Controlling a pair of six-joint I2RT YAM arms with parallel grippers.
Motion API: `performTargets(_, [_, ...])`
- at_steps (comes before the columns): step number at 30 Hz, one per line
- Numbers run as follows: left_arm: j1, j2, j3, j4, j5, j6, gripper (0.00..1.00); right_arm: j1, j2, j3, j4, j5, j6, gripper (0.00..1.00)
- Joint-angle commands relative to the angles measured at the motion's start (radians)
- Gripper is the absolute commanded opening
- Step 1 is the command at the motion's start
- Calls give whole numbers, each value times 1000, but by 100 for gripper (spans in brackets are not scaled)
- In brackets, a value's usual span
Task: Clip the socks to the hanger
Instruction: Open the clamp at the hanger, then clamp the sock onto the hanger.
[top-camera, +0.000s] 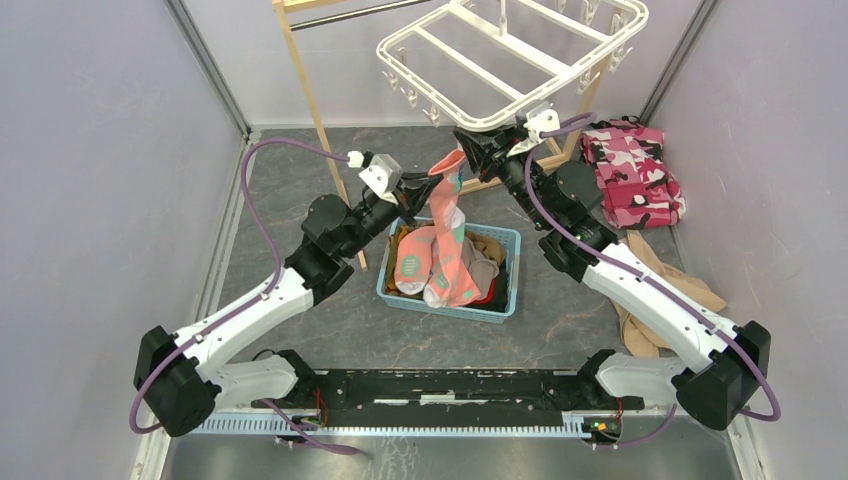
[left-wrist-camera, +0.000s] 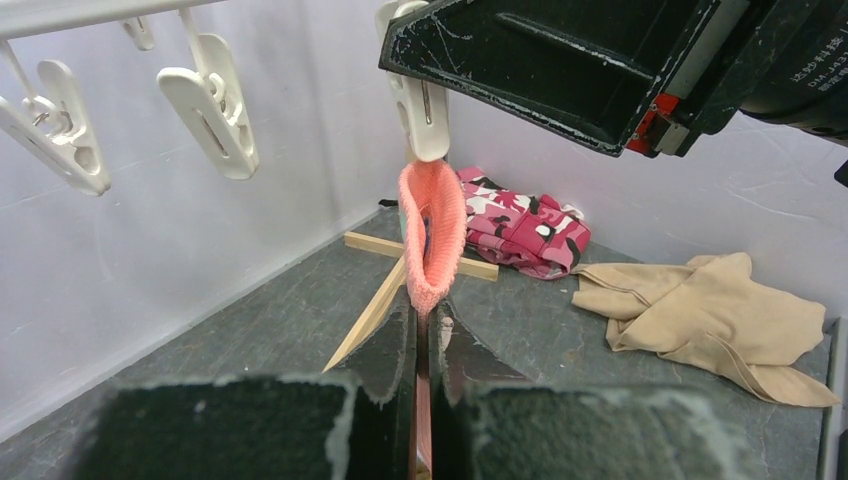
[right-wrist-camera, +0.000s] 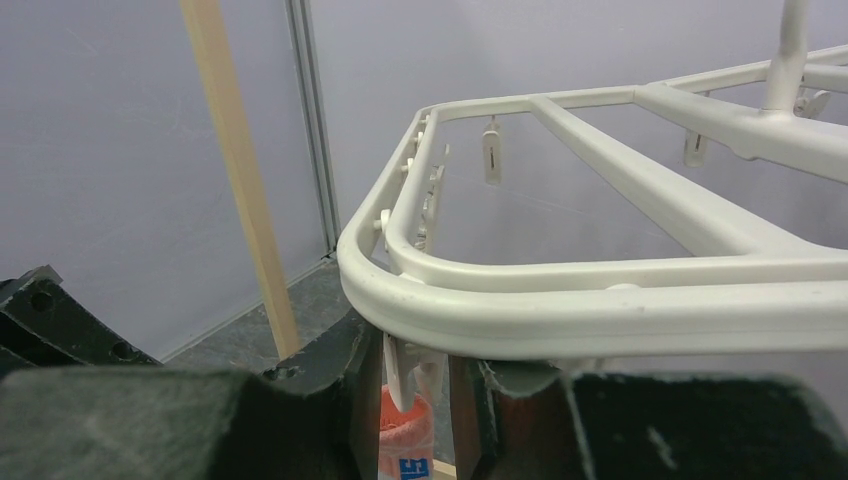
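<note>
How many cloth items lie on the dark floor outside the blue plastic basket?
2: a pink camouflage-print cloth far back on the right; a tan garment nearer, also right. More may be hidden.

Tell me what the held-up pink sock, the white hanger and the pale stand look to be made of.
Sock: soft knitted fabric, matte, with ribbed loops showing at the cuff. Hanger: moulded plastic, smooth with a slight sheen and rounded edges. Stand: probably bare light wood, matte and square-cut, though the exact finish is unclear.
</note>
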Motion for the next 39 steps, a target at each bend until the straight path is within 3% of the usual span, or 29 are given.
performTargets(1, [-4, 7, 52, 67, 7, -59, 2, 2, -11, 15, 7, -7, -11, 0])
performTargets(23, [-2, -10, 49, 112, 27, -112, 2, 3, -22, -3, 30, -44, -30, 0])
performTargets(39, [48, 7, 27, 224, 102, -270, 2, 2, -33, -14, 38, -80, -31, 0])
